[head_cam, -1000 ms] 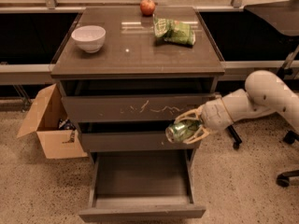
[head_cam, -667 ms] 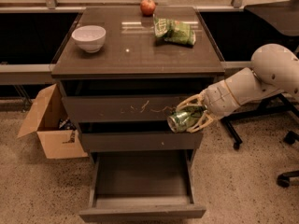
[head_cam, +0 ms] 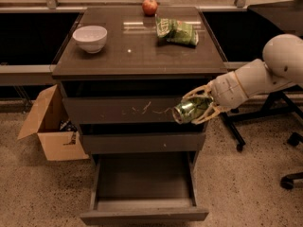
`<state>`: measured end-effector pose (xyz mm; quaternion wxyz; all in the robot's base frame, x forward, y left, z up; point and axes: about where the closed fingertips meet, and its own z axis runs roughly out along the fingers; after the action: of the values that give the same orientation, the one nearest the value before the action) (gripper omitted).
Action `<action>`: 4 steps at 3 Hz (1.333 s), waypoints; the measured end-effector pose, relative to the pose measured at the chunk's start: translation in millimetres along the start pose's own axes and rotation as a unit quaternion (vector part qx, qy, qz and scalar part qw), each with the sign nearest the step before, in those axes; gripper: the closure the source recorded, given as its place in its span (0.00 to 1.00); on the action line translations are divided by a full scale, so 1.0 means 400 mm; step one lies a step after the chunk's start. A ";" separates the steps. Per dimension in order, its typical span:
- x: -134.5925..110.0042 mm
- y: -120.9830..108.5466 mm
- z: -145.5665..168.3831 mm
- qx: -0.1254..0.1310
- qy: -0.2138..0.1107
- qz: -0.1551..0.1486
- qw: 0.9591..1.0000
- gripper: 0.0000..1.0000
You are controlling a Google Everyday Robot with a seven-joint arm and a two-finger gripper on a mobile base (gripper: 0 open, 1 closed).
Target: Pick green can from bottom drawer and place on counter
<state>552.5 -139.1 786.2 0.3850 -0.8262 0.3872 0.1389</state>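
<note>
The gripper (head_cam: 191, 110) hangs in the air at the right front corner of the drawer cabinet, level with the scratched top drawer front (head_cam: 128, 110) and below the rim of the desk (head_cam: 137, 56). Its pale jaws are pinching the green can (head_cam: 183, 112), one wrapping over the top of it and one under. The can lies tilted on its side, with a silvery end turned to the left and towards the camera. It is clear of every surface: out of the bottom drawer (head_cam: 142, 179) and not on the desk. The white robot arm (head_cam: 255, 79) reaches in from the right side of the view. The bottom drawer stands pulled far out beneath the middle drawer front (head_cam: 142, 143), its grey inside bare. On the glossy desk a white bowl (head_cam: 90, 37) sits near the middle of the left edge, a red apple (head_cam: 150, 6) at the middle of the back edge, and a crinkled green snack bag (head_cam: 176, 31) right of centre, just in front of the apple. On the speckled floor, an open cardboard box (head_cam: 47, 126) stands left of the cabinet, and the dark legs of an office chair (head_cam: 265, 119) show at the right behind the arm.
</note>
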 end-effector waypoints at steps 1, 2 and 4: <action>0.009 -0.087 -0.130 0.042 0.022 0.010 0.999 1.00; 0.043 -0.175 -0.225 0.072 0.038 0.040 0.996 1.00; 0.038 -0.236 -0.294 0.104 0.052 0.032 0.993 1.00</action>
<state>625.1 -196.6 906.3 0.4437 -0.7750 0.4450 0.0664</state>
